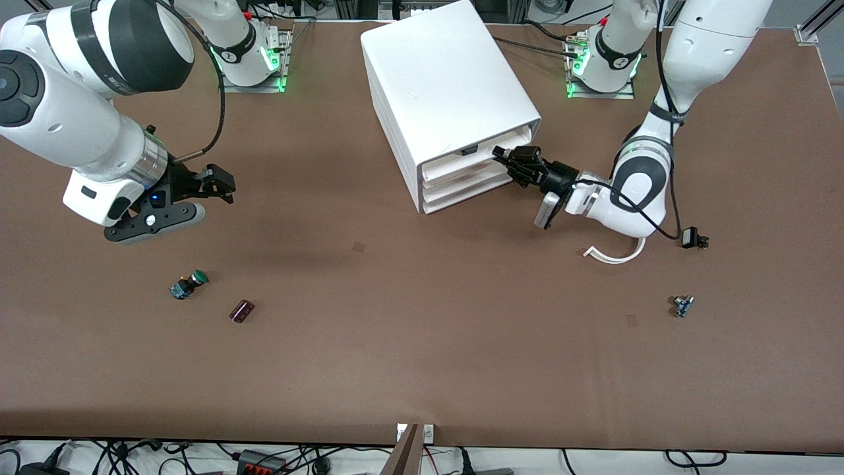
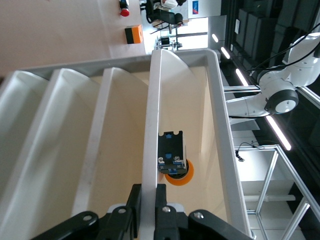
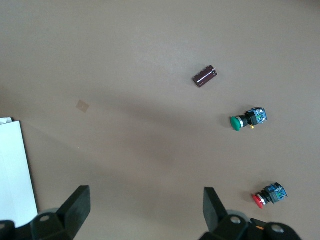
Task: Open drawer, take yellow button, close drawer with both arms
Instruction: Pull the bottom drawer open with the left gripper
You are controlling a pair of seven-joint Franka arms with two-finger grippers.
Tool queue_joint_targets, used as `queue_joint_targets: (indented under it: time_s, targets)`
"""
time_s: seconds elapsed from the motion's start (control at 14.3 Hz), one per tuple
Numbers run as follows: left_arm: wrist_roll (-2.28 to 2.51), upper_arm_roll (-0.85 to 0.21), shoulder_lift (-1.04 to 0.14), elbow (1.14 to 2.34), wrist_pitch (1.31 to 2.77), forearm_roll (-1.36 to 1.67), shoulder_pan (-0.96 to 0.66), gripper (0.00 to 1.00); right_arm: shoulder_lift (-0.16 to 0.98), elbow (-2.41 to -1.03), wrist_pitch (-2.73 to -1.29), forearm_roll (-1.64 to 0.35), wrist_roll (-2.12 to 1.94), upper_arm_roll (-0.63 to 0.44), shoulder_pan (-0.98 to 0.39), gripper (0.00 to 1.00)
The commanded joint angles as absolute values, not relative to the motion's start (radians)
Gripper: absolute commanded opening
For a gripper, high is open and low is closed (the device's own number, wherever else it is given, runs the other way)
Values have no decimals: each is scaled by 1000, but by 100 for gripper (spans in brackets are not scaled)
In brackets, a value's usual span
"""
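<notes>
Though half-hidden, button (image 2: pixel 176 167) inside drawer (image 2: pixel 150 150)

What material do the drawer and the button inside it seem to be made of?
The drawer: probably plastic, smooth white and faintly glossy, with thin moulded walls and rounded edges. The button: seemingly plastic too, with a glossy orange cap under a black-and-blue body; small screws on the body look metallic, though that is uncertain.

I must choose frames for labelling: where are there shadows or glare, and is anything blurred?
Front view: soft arm shadows on the table, even light, all sharp. Left wrist view: bright window glare at the top, the button sharp inside the drawer. Right wrist view: broad shadow over the table, buttons sharp.
</notes>
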State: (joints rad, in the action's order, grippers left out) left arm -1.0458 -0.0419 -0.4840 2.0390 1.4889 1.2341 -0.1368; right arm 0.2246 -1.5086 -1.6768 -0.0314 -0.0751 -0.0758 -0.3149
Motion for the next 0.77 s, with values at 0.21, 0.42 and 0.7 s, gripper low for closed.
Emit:
queue_joint_targets:
  time_s: [0.21, 0.42, 0.7]
  targets:
    - [-934, -31, -646, 1746, 1496, 1121, -86, 1, 233, -1488, -1680, -32, -81, -75, -308, 100]
    - [-916, -31, -649, 1729, 1497, 1120, -80, 36, 238, -1488, -1700, -34, -74, -75, -313, 100]
    - [-723, -21, -580, 1726, 1454, 1109, -52, 100, 238, -1488, -1769, -41, -54, -61, -334, 100]
